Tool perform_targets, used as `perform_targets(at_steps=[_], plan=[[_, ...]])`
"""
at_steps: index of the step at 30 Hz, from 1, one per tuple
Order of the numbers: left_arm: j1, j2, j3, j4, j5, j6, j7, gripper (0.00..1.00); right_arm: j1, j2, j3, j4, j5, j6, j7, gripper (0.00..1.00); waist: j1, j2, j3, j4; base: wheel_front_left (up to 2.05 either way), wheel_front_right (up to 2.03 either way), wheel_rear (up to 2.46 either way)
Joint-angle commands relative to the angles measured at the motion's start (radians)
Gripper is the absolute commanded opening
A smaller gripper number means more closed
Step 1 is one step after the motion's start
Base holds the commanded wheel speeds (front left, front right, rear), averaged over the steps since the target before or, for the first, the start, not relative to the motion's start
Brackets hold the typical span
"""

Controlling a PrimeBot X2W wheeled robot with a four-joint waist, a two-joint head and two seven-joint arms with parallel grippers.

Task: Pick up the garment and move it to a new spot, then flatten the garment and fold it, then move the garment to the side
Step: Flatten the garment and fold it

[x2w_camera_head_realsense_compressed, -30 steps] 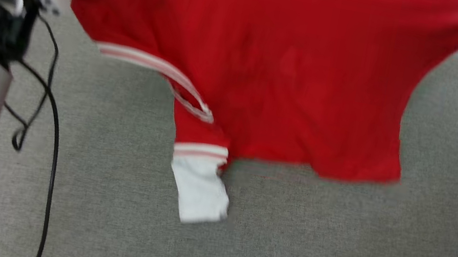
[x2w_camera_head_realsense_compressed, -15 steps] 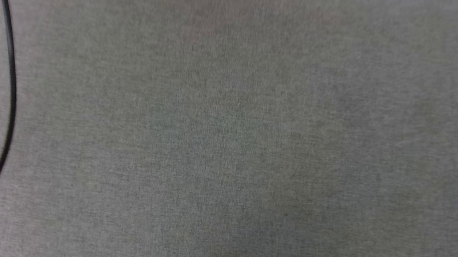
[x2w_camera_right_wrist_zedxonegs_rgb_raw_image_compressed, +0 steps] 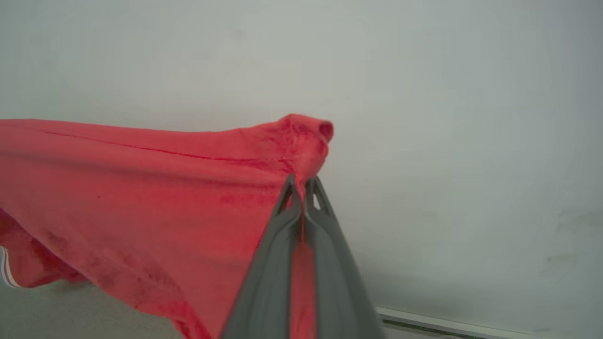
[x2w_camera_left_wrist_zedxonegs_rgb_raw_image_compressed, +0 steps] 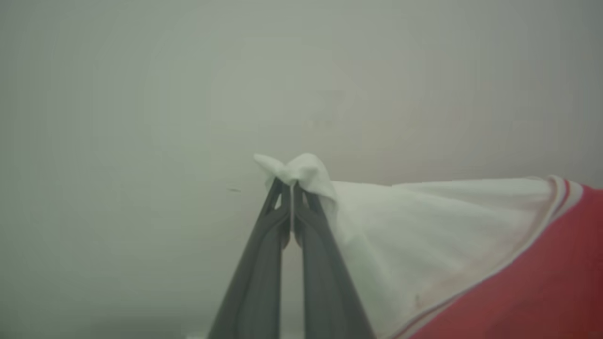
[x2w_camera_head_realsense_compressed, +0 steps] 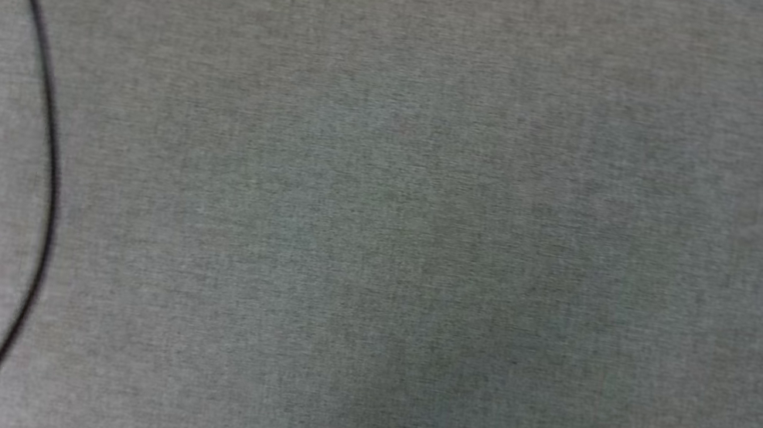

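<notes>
Surface: grey woven cloth, flat and smooth in the head view.
Cable: black, arcs down the left of the frame.
Wall: pale and plain; light strip along its foot at lower right.
Left gripper: closed, pinching the white sleeve end of the garment at frame centre.
Right gripper: closed, pinching a red edge at frame centre.
Garment: held up before the wall, top edge stretched, the rest sagging toward the lower frame.
</notes>
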Motion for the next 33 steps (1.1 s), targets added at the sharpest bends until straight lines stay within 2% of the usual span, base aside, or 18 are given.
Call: perform_targets(at_steps=[1,6,7,13,19,25,33], plan=[[0.035,-0.004,-0.002,0.016,-0.002,-0.01,-0.002,0.0,0.033,-0.013,0.015,0.011,0.004,-0.002,-0.004,0.0,-0.0003,0.0,-0.004,0.01,0.0,0.0,0.0],[0.136,-0.045,0.01,0.056,-0.045,-0.032,-0.039,0.0,0.123,-0.03,0.068,0.009,0.045,-0.002,-0.016,0.0,-0.0003,0.0,-0.019,0.024,0.0,0.0,0.0],[0.214,-0.054,0.017,0.065,-0.072,-0.049,-0.06,0.0,0.209,-0.041,0.094,-0.005,0.086,-0.002,-0.031,0.0,-0.0003,0.0,-0.035,0.025,0.0,0.0,0.0],[0.436,-0.06,0.022,0.046,-0.102,-0.071,-0.107,0.0,0.441,-0.064,0.148,-0.046,0.164,-0.002,-0.076,0.0,-0.0003,0.0,-0.105,0.022,0.0,0.0,0.0],[0.683,-0.053,0.037,-0.024,-0.123,-0.074,-0.13,0.0,0.67,-0.102,0.17,-0.099,0.228,-0.002,-0.137,0.0,-0.0003,0.0,-0.204,0.028,0.0,0.0,0.0],[0.941,-0.04,0.064,-0.15,-0.137,-0.041,-0.135,0.0,0.885,-0.116,0.166,-0.156,0.269,-0.002,-0.181,0.0,-0.0003,0.0,-0.325,0.027,0.0,0.0,0.0],[1.277,-0.007,0.101,-0.396,-0.172,0.065,-0.074,0.0,1.138,-0.14,0.121,-0.244,0.276,-0.003,-0.187,0.0,-0.0003,0.0,-0.447,0.027,0.0,0.0,0.0]])
